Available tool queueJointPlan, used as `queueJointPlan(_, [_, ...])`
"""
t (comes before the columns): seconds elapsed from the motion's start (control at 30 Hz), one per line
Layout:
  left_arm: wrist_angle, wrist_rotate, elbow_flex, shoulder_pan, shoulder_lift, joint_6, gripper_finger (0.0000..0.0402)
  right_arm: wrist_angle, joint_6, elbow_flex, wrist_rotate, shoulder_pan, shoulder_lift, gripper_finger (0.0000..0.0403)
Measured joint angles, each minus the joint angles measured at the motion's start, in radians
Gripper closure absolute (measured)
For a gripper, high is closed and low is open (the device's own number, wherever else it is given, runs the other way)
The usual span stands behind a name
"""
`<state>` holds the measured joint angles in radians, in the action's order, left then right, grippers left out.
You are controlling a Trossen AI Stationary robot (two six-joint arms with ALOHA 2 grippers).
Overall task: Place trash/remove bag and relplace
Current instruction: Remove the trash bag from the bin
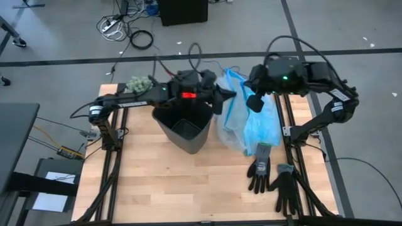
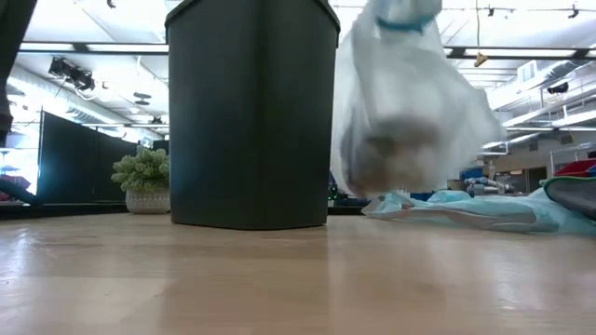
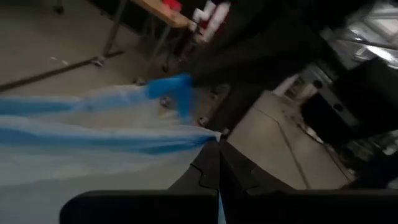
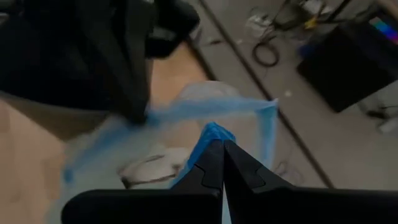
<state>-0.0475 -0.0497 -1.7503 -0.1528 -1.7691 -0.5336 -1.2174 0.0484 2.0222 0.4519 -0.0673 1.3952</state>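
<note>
- Both hands are clamped on the same bag (image 1: 248, 119), a pale blue translucent liner with blue drawstring, hanging just off the bin's 3 o'clock side.
- Left fingers (image 3: 214, 140) pinched tight on the bag's rim; in the high view my left gripper (image 1: 221, 100) sits over the black bin's (image 1: 183, 125) far right corner.
- Right fingers (image 4: 221, 142) closed flat on the blue drawstring loop; right gripper (image 1: 254, 102) is at 3 o'clock from the left, the bag mouth stretched between us.
- Bag's long axis runs down from the mouth; low view shows it lifted, lumpy trash (image 2: 400, 154) bulging inside, above more blue plastic on the table.
- Bin looks unlined.
- Open table (image 1: 188, 188) at 6 o'clock; black gloves (image 1: 273, 179) at 5 o'clock, green fuzzy clump (image 1: 138, 83) at the bin's 10 o'clock.
- Guess: swing bag clear toward 3 o'clock, mind the table's far edge.
</note>
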Motion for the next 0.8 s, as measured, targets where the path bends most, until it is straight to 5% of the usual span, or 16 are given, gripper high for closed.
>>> queueJointPlan(0.23, [0.024,-0.040,0.000,-0.009,-0.039,0.026,0.0397,0.015,-0.031,-0.093,-0.175,-0.108,0.000,0.0403])
queueJointPlan(0.47, [-0.052,0.052,0.000,-0.028,-0.038,0.137,0.0395,0.075,-0.089,-0.128,-0.358,-0.204,0.000,0.0403])
queueJointPlan(0.63, [-0.137,0.121,0.000,-0.049,-0.026,0.163,0.0372,0.093,-0.094,-0.127,-0.195,-0.227,-0.010,0.0403])
queueJointPlan(0.8, [-0.128,0.278,-0.004,-0.120,0.036,0.351,0.0360,0.095,-0.030,-0.127,-0.083,-0.227,-0.055,0.0403])
